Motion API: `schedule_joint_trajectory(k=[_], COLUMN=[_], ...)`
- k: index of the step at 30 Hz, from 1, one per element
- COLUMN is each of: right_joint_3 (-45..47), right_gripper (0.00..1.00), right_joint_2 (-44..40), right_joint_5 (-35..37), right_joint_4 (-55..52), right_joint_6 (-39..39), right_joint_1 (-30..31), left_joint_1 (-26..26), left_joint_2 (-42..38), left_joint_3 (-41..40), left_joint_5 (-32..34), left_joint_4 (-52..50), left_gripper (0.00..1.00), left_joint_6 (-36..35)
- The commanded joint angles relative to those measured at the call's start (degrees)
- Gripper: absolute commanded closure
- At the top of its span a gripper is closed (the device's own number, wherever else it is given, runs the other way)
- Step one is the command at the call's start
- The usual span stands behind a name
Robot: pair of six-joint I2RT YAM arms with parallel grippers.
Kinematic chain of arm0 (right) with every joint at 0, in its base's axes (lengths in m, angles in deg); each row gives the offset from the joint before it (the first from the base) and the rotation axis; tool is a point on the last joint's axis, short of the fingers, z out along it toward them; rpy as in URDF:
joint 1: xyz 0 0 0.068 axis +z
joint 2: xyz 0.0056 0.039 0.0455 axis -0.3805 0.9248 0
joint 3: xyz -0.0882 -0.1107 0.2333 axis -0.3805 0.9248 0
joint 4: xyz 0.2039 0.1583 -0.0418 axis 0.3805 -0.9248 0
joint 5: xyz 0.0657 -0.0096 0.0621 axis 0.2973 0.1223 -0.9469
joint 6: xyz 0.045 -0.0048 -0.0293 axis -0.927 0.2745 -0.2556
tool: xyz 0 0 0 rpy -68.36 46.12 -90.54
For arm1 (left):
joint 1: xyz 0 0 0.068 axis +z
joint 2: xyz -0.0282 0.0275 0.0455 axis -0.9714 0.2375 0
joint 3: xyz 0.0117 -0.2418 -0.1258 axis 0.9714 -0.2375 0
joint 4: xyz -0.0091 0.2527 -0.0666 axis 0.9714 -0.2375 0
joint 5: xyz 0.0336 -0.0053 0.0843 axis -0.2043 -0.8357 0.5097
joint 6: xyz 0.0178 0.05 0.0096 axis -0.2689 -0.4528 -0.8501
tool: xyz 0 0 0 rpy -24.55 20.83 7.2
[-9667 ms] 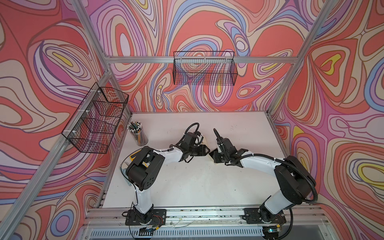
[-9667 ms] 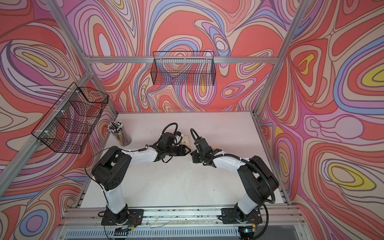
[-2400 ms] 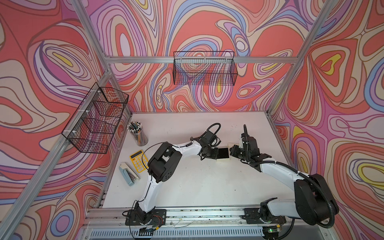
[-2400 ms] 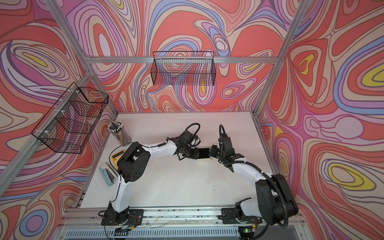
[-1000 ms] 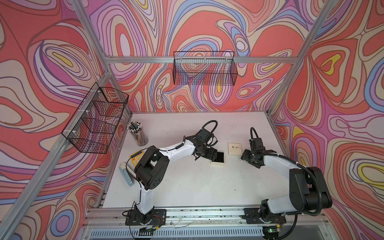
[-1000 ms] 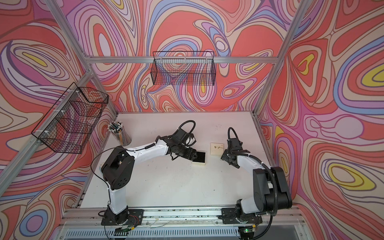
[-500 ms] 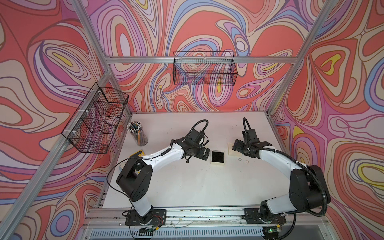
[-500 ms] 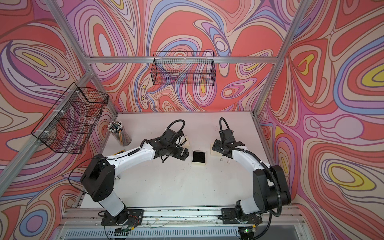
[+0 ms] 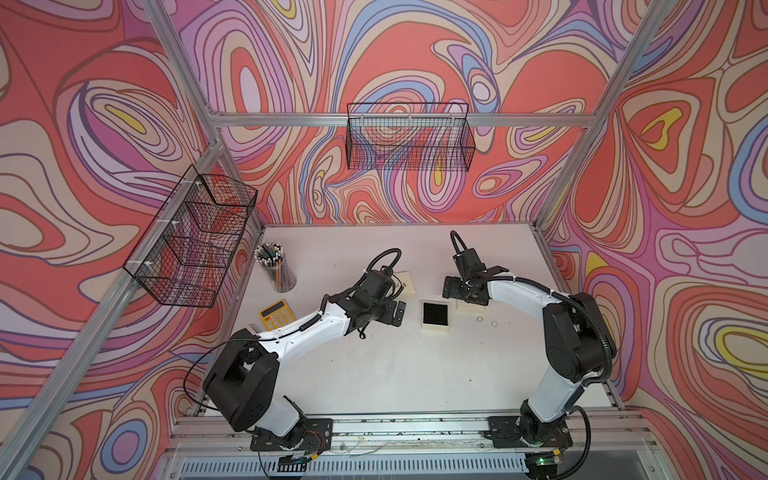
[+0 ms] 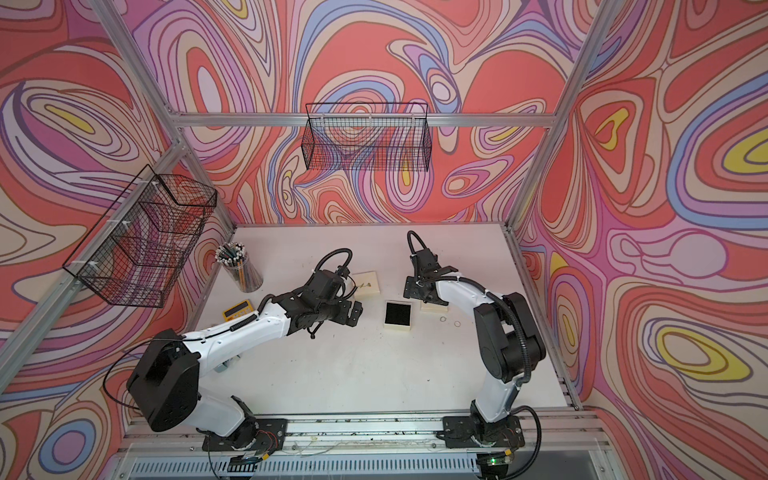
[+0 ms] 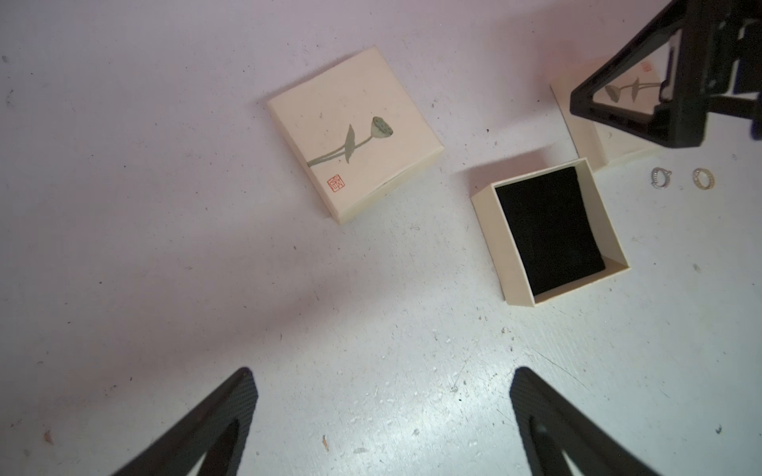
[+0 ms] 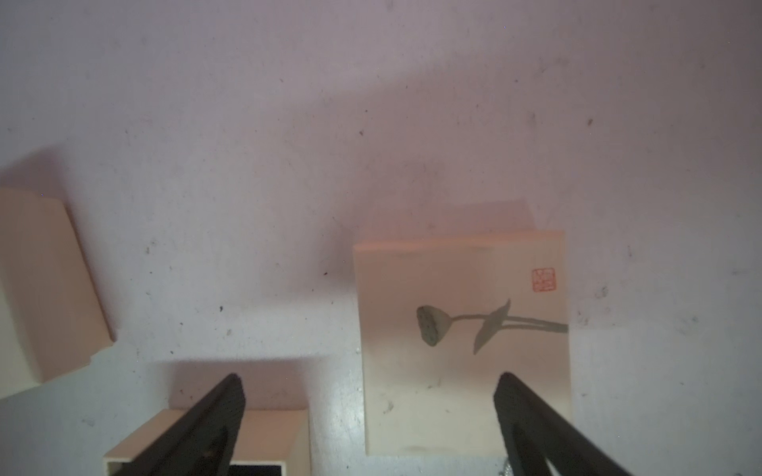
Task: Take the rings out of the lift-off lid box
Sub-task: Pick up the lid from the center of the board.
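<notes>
The left gripper has its jaws spread wide and holds nothing. It hangs over bare table, a little short of the open box. The right gripper is also spread and empty, above a lotus-printed cream cover just beside that box. Inside the box I see only the black lining, no ring. Two rings lie on the table near the cover. A second cream box looks closed. The danger, I think, is that the right fingers pass low and knock the thin, light rings away. More rings may also hide in the closed box.
</notes>
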Motion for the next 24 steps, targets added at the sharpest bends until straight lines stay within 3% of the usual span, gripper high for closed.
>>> schedule_joint_trajectory(k=[1, 18, 24], right_joint_3=[-2.32, -0.74, 0.48], right_gripper=[0.02, 0.02, 0.01], right_joint_2=[1.23, 4.57, 5.15], right_joint_5=[7.27, 9.22, 6.73], right_joint_4=[-4.85, -3.05, -0.63], right_joint_6=[0.79, 4.56, 4.83], right_joint_1=[0.44, -0.78, -2.29], left_joint_1=[0.26, 0.26, 0.26], left_joint_2=[-0.23, 0.93, 1.35], left_joint_3=[-0.19, 0.20, 0.81], left_joint_5=[0.36, -1.52, -1.98], left_joint_4=[2.40, 2.91, 2.77], left_gripper=[0.00, 0.00, 0.00], left_joint_6=[0.43, 0.88, 1.03])
